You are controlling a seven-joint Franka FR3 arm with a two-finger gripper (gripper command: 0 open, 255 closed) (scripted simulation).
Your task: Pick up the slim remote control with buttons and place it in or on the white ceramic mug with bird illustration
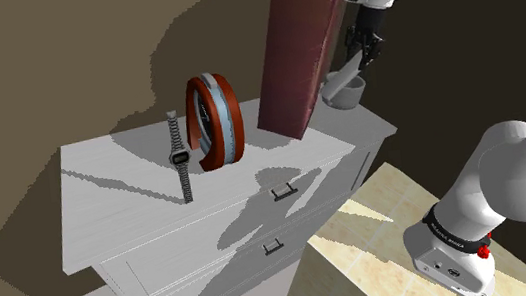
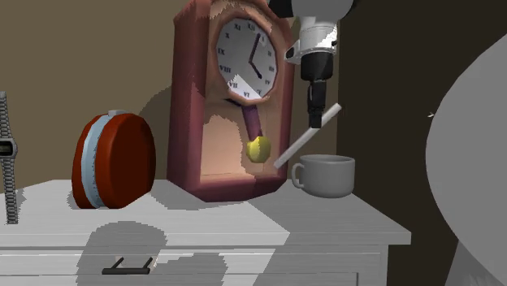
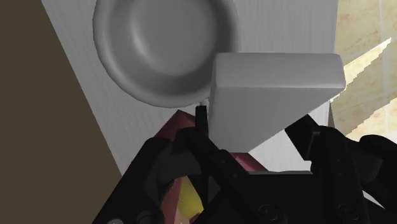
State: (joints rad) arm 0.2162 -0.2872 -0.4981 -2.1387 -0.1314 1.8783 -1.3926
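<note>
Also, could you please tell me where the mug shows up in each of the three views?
Shoulder view: the mug stands right of centre near the top, beside the clock on the dresser.
Second exterior view: right of centre, at the clock's right, below the tilted remote.
Wrist view: seen from above, just beyond the held remote's tip.
Shared landmark: the red-brown clock.

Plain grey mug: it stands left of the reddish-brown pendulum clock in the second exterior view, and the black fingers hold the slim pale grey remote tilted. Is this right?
No: the second exterior view shows the plain grey mug right of the reddish-brown pendulum clock. The black fingers do hold the slim pale grey remote tilted.
</note>
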